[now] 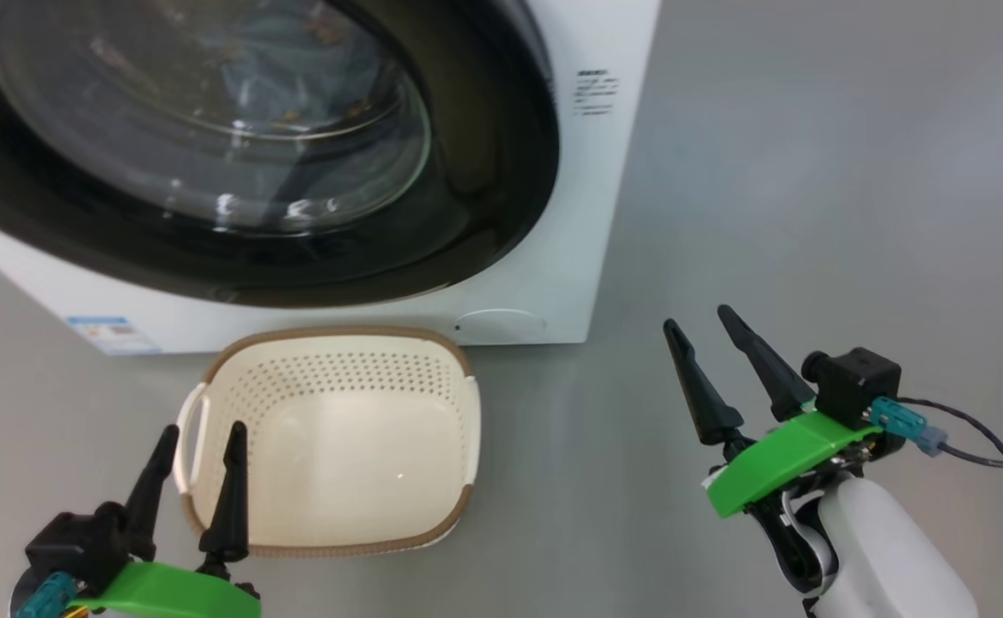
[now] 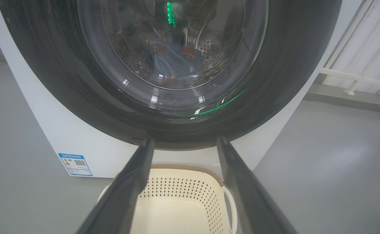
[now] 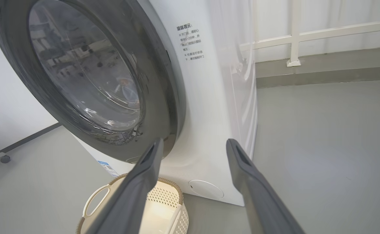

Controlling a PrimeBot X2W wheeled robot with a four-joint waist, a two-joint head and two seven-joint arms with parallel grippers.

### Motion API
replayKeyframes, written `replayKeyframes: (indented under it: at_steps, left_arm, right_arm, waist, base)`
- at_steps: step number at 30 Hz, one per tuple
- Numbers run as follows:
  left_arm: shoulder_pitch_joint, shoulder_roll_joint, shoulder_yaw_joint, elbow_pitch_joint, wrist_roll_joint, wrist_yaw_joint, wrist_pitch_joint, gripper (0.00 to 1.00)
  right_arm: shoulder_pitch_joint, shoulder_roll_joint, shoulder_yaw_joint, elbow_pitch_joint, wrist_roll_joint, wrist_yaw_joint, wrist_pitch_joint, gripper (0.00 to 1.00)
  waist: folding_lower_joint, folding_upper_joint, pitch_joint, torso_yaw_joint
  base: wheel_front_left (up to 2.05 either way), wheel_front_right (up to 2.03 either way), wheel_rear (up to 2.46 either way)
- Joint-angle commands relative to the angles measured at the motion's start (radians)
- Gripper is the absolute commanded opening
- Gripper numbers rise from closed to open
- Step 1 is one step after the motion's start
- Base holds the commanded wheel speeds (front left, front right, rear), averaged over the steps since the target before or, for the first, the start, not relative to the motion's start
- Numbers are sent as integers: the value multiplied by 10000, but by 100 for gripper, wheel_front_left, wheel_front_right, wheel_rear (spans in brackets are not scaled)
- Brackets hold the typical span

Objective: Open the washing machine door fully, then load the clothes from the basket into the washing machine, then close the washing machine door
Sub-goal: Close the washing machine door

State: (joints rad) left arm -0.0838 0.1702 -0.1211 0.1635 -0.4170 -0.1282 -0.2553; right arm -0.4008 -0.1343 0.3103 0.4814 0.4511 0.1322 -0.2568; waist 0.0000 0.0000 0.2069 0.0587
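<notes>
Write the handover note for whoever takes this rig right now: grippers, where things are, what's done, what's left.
Grippers: left gripper open, empty, at the near side of the basket; right gripper open, empty, over the floor to the basket's right.
Things: basket empty, on the floor before the washing machine. The washing machine door sits shut against the front; the clothes lie in the drum, seen through it.
Done: by the look of it, opening, loading and closing.
Left: probably nothing; perhaps check that the door latched.
</notes>
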Motion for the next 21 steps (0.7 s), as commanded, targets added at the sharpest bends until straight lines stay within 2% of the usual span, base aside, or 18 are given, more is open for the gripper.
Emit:
replayKeyframes:
  at_steps: [1, 11, 21]
  left_arm:
    - [-86, 256, 379, -198, -59, -25, -65, 100]
    - [162, 328, 813, -129, 103, -25, -65, 100]
    - [585, 245, 1434, -204, 373, -25, -65, 100]
  right_arm:
    - [163, 48, 123, -255, 29, -15, -49, 100]
    - [694, -90, -404, -377, -26, -15, -49, 100]
    - [1178, -257, -743, -511, -100, -15, -49, 100]
  waist:
    - [0, 0, -272, -379]
    - [0, 0, -562, -1199]
    - [0, 0, -805, -1680]
  base:
    - [0, 0, 0]
    - [0, 0, 0]
    - [0, 0, 0]
